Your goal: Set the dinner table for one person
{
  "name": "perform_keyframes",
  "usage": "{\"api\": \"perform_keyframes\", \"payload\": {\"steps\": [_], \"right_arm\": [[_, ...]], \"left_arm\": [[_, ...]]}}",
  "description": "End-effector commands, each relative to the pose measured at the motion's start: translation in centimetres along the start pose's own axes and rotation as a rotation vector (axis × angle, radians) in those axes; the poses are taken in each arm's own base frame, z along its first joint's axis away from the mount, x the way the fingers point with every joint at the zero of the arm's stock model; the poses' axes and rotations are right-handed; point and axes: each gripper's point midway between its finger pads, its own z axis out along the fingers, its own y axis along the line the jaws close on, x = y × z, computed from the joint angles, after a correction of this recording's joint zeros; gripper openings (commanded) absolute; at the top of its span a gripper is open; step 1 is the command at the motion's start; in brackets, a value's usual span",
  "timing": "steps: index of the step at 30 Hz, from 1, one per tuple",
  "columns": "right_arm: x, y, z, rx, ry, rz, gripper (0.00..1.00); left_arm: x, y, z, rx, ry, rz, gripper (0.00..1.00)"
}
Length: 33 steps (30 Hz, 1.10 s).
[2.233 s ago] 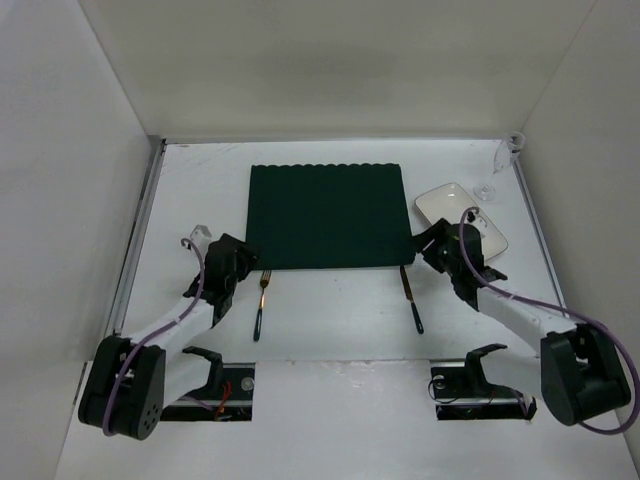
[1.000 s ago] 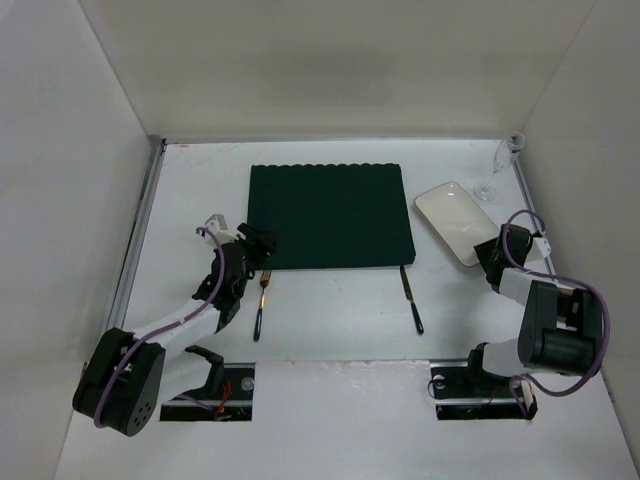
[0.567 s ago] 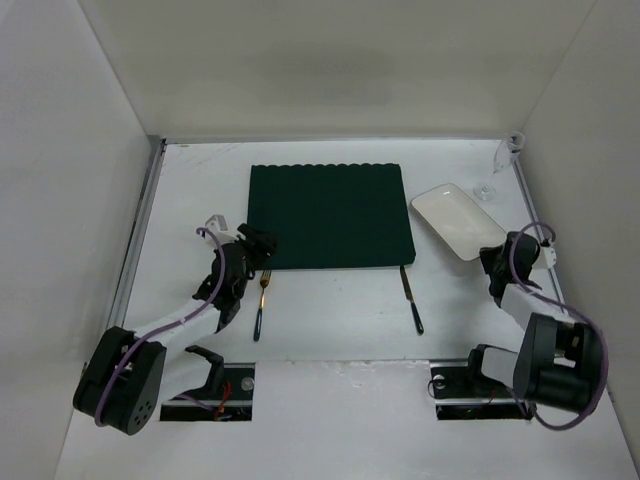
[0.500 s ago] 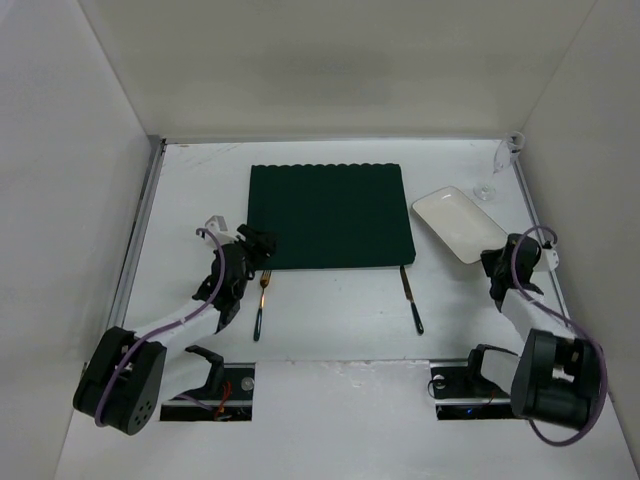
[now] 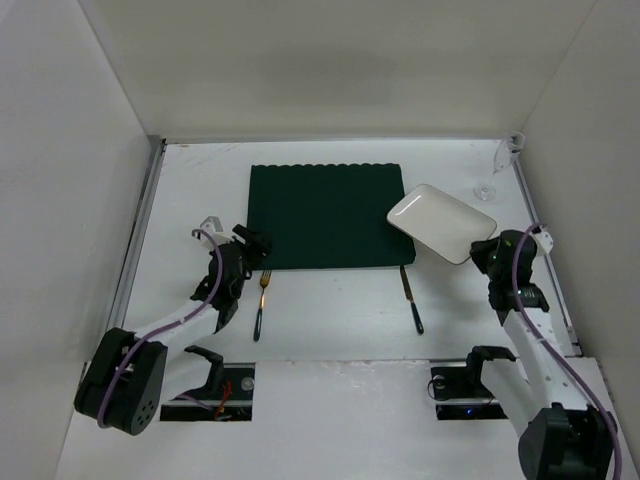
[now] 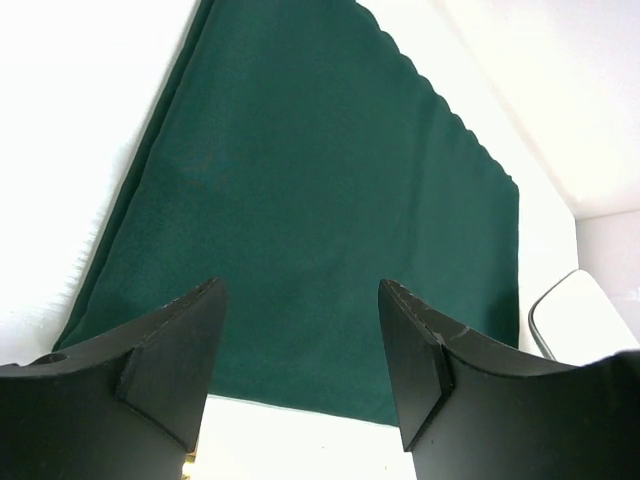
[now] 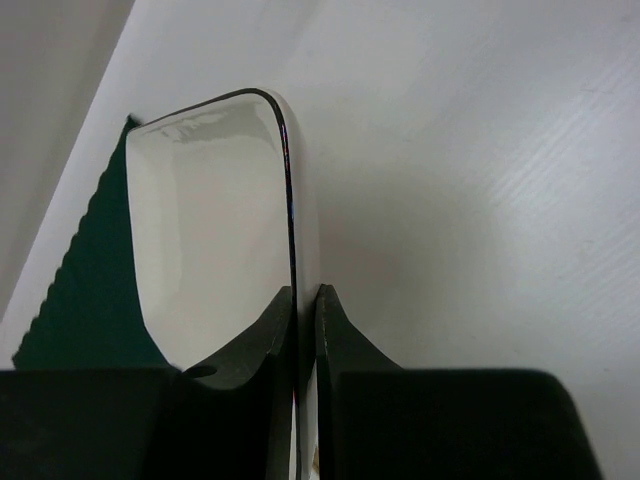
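On the white dinner table (image 5: 330, 325) lies a dark green placemat (image 5: 328, 215) (image 6: 320, 200). My right gripper (image 5: 483, 252) (image 7: 305, 290) is shut on the near rim of a white rectangular plate (image 5: 441, 222) (image 7: 210, 240). It holds the plate tilted above the table, with the plate's far corner over the placemat's right edge. My left gripper (image 5: 258, 243) (image 6: 300, 290) stands open and empty at the placemat's near left corner. A fork (image 5: 262, 300) lies just in front of the placemat's front edge near its left end and a knife (image 5: 411, 300) near its right end.
A clear stemmed glass (image 5: 487, 180) stands at the back right corner by the wall. White walls close in the table on the left, back and right. The arms' bases and dark mounting slots sit along the near edge.
My right gripper closed on the plate's rim, lifted it off the table and carried it left toward the placemat. The left arm has hardly moved and stays open.
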Motion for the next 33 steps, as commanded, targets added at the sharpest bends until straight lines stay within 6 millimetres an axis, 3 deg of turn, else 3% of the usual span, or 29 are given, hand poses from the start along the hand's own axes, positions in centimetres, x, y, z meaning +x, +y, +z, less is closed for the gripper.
{"api": "perform_keyframes", "payload": {"steps": [1, 5, 8, 17, 20, 25, 33], "right_arm": [[-5.4, 13.6, -4.3, -0.439, -0.105, 0.036, 0.03], [-1.2, 20.0, -4.8, -0.588, 0.062, -0.072, 0.04], [1.6, 23.7, -4.4, -0.671, 0.145, -0.108, 0.03], [8.5, 30.6, -1.3, -0.821, 0.371, -0.123, 0.03], [10.1, 31.9, 0.0, -0.844, 0.428, -0.126, 0.03], [12.3, 32.3, 2.1, -0.834, 0.496, -0.124, 0.04], [15.1, 30.8, 4.2, -0.802, 0.578, -0.139, 0.04]], "left_arm": [[-1.5, -0.9, 0.0, 0.039, -0.056, -0.003, 0.6], [-1.7, -0.5, 0.1, 0.03, -0.06, -0.007, 0.6], [-2.2, -0.4, -0.1, 0.03, -0.075, -0.013, 0.6], [-2.7, -0.1, -0.2, 0.028, -0.089, -0.016, 0.6], [-2.8, 0.0, -0.3, 0.025, -0.094, -0.018, 0.6], [-2.9, 0.1, -0.3, 0.024, -0.095, -0.018, 0.6], [-2.7, 0.0, -0.2, 0.025, -0.09, -0.016, 0.6]]}}
